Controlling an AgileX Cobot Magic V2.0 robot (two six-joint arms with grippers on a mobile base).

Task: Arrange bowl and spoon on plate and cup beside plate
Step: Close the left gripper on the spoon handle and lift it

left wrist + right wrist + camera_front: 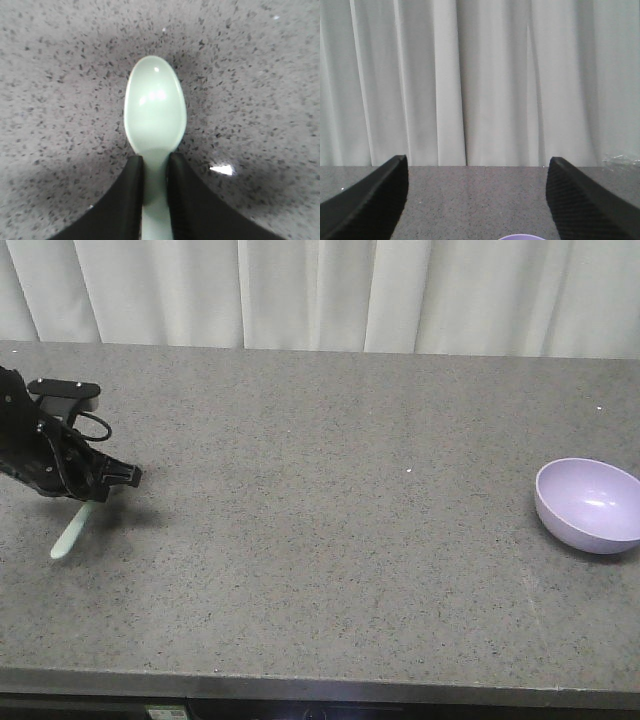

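Grey speckled counter (pixel 320 540) runs the full width of the front view, with a pale pleated curtain (pixel 320 290) hanging behind its back edge.

Near the left edge, the left gripper (pixel 122 478) reaches in low over the surface, clamped on the spoon (pixel 72 530). The spoon slants down toward the front edge. Whether its lower tip touches the counter cannot be told.

The left wrist view adds what the front view hides. The two black jaws pinch the spoon's (pixel 155 110) neck from both sides, and its mint scoop faces up just above the stone.

From there a wide, bare stretch of counter lies across the middle.

The bowl (pixel 588 505) sits upright close to the right edge, well apart from the spoon.

The right gripper (pixel 477 162) shows only in its own wrist view. Its jaws are spread wide, level with the counter and facing the curtain, and the bowl's (pixel 522 237) rim just peeks in below, between them.
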